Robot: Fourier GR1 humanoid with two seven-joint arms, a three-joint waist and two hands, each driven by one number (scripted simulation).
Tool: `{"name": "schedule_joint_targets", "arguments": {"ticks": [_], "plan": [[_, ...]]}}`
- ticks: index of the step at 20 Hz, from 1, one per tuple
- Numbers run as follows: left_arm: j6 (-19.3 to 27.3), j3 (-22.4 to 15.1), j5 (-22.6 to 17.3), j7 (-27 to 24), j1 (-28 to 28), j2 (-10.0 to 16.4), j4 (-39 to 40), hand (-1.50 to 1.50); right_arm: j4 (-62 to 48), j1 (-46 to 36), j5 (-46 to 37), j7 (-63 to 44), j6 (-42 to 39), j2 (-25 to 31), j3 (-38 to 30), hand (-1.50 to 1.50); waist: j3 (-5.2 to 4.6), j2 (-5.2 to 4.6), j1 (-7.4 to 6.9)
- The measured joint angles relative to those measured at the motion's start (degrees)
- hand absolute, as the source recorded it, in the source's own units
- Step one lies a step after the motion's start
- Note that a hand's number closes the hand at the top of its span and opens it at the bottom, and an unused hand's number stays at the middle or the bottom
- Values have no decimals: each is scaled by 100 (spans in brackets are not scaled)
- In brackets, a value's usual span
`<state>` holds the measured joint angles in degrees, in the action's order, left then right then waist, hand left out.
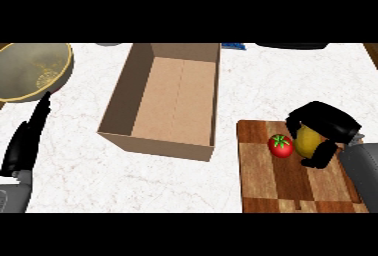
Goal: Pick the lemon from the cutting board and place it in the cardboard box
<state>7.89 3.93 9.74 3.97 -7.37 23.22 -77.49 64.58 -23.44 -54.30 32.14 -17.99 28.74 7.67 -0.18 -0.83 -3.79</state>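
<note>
Pale marbled worktop (pixel 280 85). At the middle, an open cardboard box (pixel 159 145); right of it and nearer, a wooden cutting board (pixel 266 185). Far left, a round bowl (pixel 29 70). Left hand (pixel 26 140) at the left edge, fingers straight. Right hand (pixel 328 125) curled round the lemon (pixel 306 142), over the board's far right part. Just left of the lemon, a tomato (pixel 280 146).

Light's bright and flat, from overhead I'd say: the white counter (pixel 74 165) nearly washes out. Well left of the right hand (pixel 325 124) and its fingers, the cardboard box (pixel 173 95) has a shaded left inner wall and a lit floor; the lemon (pixel 305 141) under those fingers looks dull.
</note>
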Motion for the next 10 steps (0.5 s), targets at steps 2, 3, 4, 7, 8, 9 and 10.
{"name": "schedule_joint_targets", "arguments": {"ticks": [2, 3, 4, 7, 8, 9, 10], "plan": [[-18, -53, 25, 32, -84, -25, -14, 0, -444, -602, -70, 158, 21, -82, 22, 150, 5, -30, -104], [-21, -67, 38, 32, -118, -32, -11, 0, -703, -877, -102, 248, 105, -144, 11, 150, 12, -42, -124], [-17, -110, 57, 62, -135, -68, -36, 0, -942, -1141, -143, 264, 206, -235, -7, 150, 19, -54, -156], [-7, -117, 88, 101, -184, -78, -38, 0, -1605, -1765, -207, 464, 712, -343, -194, 150, 30, -70, -151], [-12, -95, 81, 122, -201, -67, -31, 0, -1817, -1959, -216, 554, 866, -356, -263, 150, 31, -67, -132], [-28, -53, 61, 45, -180, -52, 54, 0, -2013, -2193, -199, 623, 928, -352, -344, 150, 31, -67, -113], [-14, -42, 70, 23, -195, -59, 101, 0, -2190, -2397, -161, 703, 1033, -358, -444, 150, 30, -71, -103]]}}
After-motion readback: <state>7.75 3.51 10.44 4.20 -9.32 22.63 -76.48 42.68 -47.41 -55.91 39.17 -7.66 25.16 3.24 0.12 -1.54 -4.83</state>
